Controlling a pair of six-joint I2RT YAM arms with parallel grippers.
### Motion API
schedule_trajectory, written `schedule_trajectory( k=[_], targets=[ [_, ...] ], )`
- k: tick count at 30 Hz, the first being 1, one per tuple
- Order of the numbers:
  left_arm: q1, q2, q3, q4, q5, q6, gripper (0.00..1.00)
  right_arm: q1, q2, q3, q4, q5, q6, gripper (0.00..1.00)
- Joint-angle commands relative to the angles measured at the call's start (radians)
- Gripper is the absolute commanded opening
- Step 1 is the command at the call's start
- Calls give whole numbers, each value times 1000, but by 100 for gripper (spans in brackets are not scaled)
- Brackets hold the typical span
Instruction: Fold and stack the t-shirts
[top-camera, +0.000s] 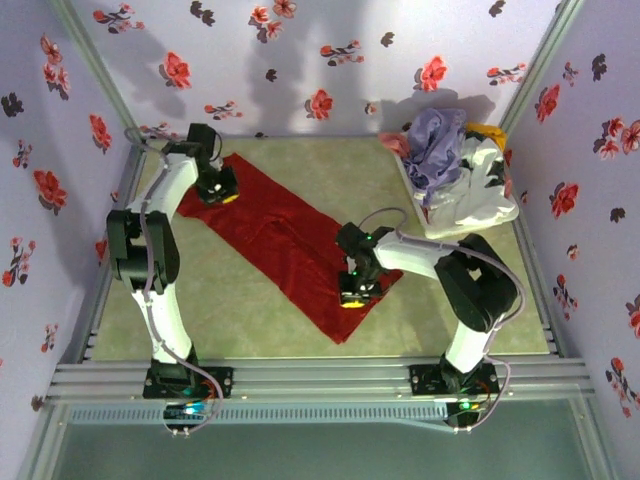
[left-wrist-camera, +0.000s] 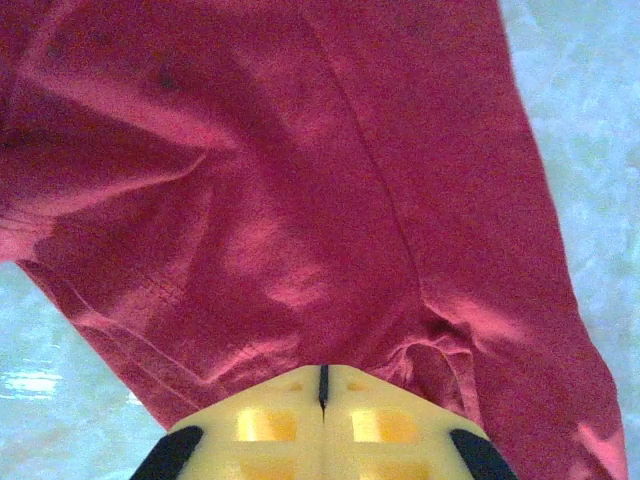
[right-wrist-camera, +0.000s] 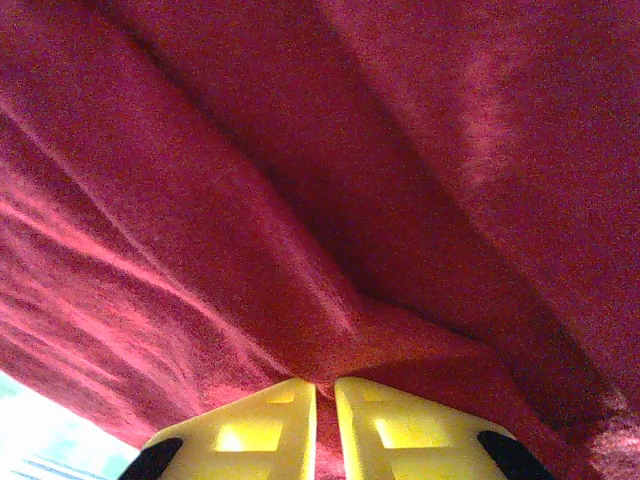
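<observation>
The large deep red cloth t-shirt (top-camera: 280, 235) lies spread flat, the left gripper (left-wrist-camera: 323, 385) clamped tight on its far left edge, the right gripper (right-wrist-camera: 325, 385) pinching a fold at its near right end, jaws almost together, and the crumpled lavender-purple t-shirt (top-camera: 435, 145) heaped on the white plastic basket (top-camera: 475, 205) beyond its right side

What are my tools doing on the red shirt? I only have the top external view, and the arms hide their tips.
Observer: In the left wrist view, the left tool is shut tight, and the red t-shirt puckers at its tip.
Operator: And the right one?
Observer: In the right wrist view, the right tool pinches a fold of the shirt in the narrow gap between its yellow halves.
Operator: Is the cloth doubled there?
Observer: Creases fan out from that pinch, but I cannot tell how many layers it holds.
</observation>
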Motion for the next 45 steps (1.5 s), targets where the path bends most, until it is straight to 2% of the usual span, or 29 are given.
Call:
schedule_trajectory(
  k=[1, 8, 17, 26, 31, 35, 39, 45],
  targets=[
    [13, -50, -70, 68, 6, -88, 0, 93, 65, -6, 16, -2, 79, 16],
    [28, -14, -213, 245, -36, -248, 0, 266, 147, 100, -12, 10, 137, 16],
    [21, 131, -123, 331, -79, -307, 0, 321, 191, 142, -3, -1, 155, 15],
    [-2, 332, 79, 263, -6, -325, 0, 319, 210, 176, -2, -12, 142, 14],
    [-56, 438, 212, 287, 83, -352, 0, 319, 212, 191, 9, -11, 143, 14],
    [-126, 540, 383, 301, 165, -380, 0, 318, 218, 193, 29, -15, 144, 15],
    [-187, 636, 587, 256, 194, -428, 0, 312, 242, 226, 50, -25, 103, 14],
    [-249, 689, 693, 336, 215, -521, 0, 317, 271, 241, 50, -43, 91, 13]
  ],
)
